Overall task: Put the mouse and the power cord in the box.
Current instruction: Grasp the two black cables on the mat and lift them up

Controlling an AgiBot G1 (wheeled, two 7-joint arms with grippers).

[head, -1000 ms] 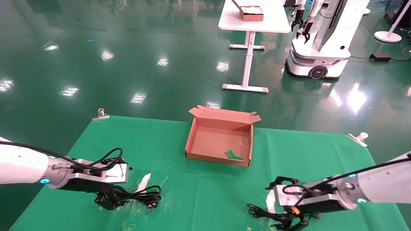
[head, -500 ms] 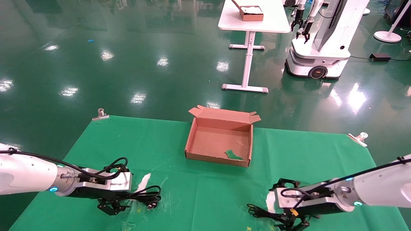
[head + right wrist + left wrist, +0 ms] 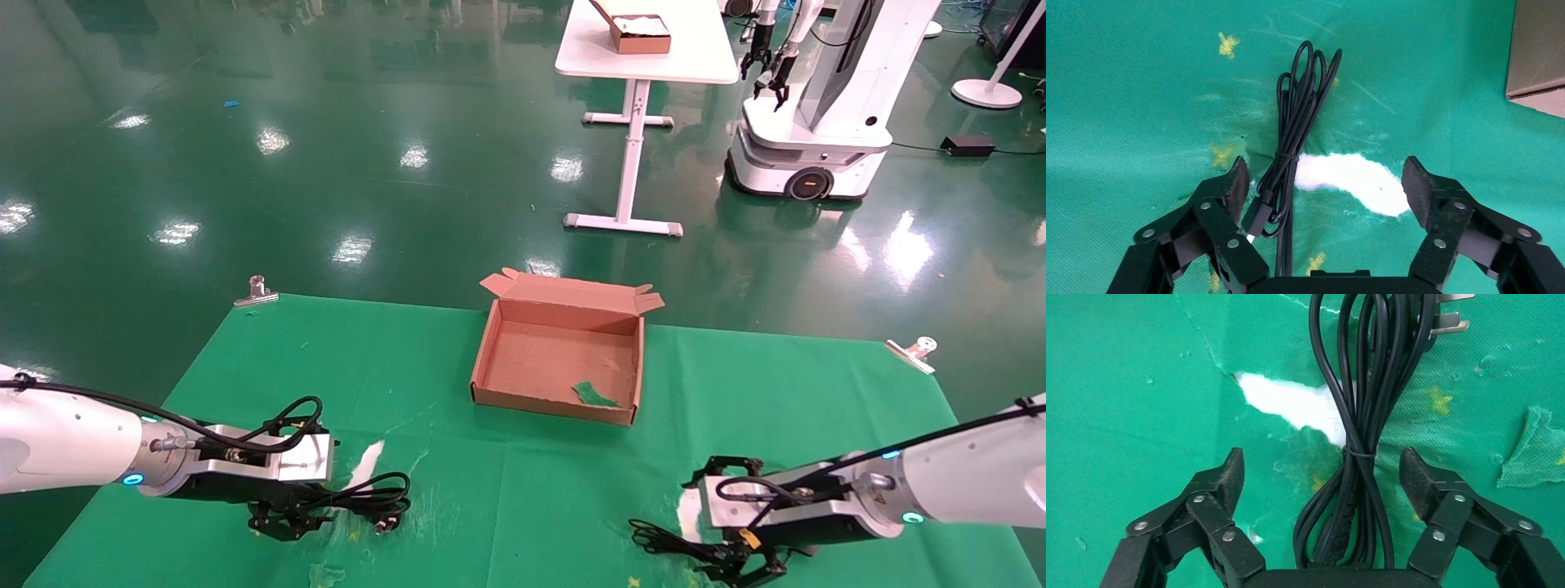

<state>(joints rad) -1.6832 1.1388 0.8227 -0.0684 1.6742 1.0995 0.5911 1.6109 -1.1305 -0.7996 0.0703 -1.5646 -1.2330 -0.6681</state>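
On the counter, near edge: both bundles lie on the green cloth (image 3: 523, 490), well short of the box (image 3: 558, 361), which sits open at the middle with its flap lid back.
Power cord: the looped power cord (image 3: 1361, 425) lies at the robot's left, its plug end pointing away from the left hand and its long axis running straight out between that hand's fingers.
Left hand: the left hand (image 3: 1321, 478) is spread wide, low over the cloth, one finger on each side of the bundle near its tie; it grips nothing, and the pads look clear of the cord.
Mouse: only a thin tied cable bundle (image 3: 1291, 153) shows at the robot's right; the mouse body itself is not visible.
Right hand: the right hand (image 3: 1324, 184) is also wide open and holds nothing; the cable runs lengthwise between its fingers, close to one of them.
Nearer arm: each arm has its own bundle beneath it.
Next move, as I judge it: closing across each bundle's narrow width should catch it.
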